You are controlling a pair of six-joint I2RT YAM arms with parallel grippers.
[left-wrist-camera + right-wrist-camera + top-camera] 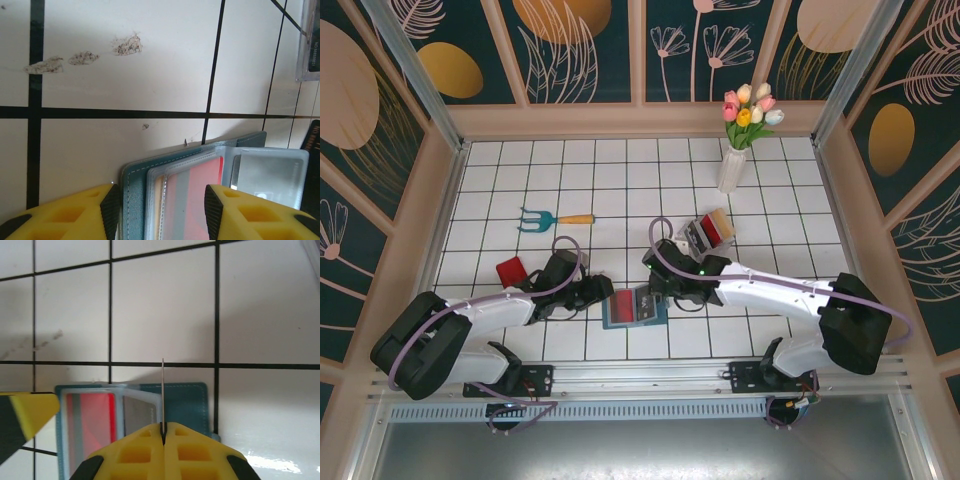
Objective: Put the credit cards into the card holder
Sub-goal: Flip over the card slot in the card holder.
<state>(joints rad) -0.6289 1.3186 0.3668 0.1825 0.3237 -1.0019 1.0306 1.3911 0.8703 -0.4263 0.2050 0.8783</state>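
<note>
The teal card holder (634,308) lies open on the tiles near the front. Its clear sleeves hold a red card (200,200) and a grey card (267,175). My left gripper (161,212) is open, its pads standing astride the holder's left half (131,200). My right gripper (163,427) is shut on a thin credit card (162,390) seen edge-on, upright over the holder's right half (187,405). In the top view the two grippers (603,290) (656,286) meet at the holder. Another red card (511,270) lies flat to the left.
A clear slotted rack (710,232) with cards stands behind the right arm. A white vase of tulips (733,165) is at the back right. A small teal garden fork (555,218) lies at the left. Wooden walls enclose the tiled floor.
</note>
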